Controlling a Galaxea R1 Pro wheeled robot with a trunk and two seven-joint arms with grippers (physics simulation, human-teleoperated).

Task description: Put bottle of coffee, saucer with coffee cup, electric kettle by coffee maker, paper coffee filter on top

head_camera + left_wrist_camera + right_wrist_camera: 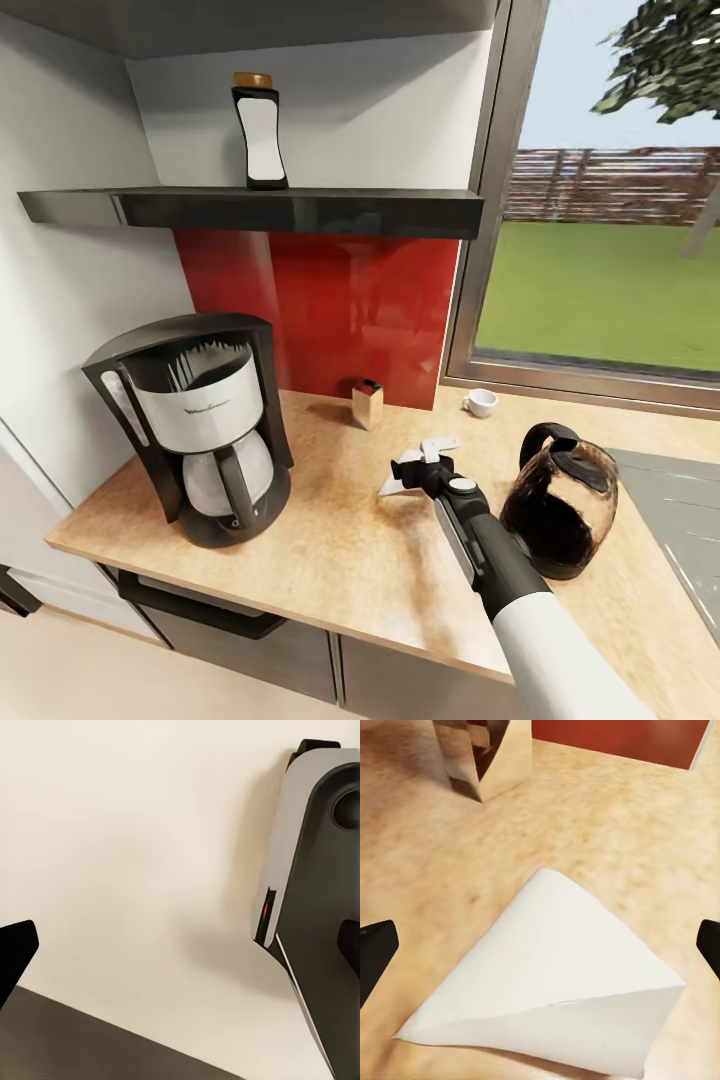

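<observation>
The black and silver coffee maker stands at the left end of the kitchen countertop. On the dark shelf above stands the bottle of coffee, upright. A white paper coffee filter lies flat on the counter, and my right gripper hangs open just above it, one fingertip on each side. The coffee cup sits near the window. The dark glass electric kettle stands right of my arm. My left gripper is open over pale floor. The saucer is out of view.
A small tan box stands by the red backsplash, just beyond the filter. A grey sink bounds the counter at the right. A window fills the back right. A grey part of my own body is near the left gripper.
</observation>
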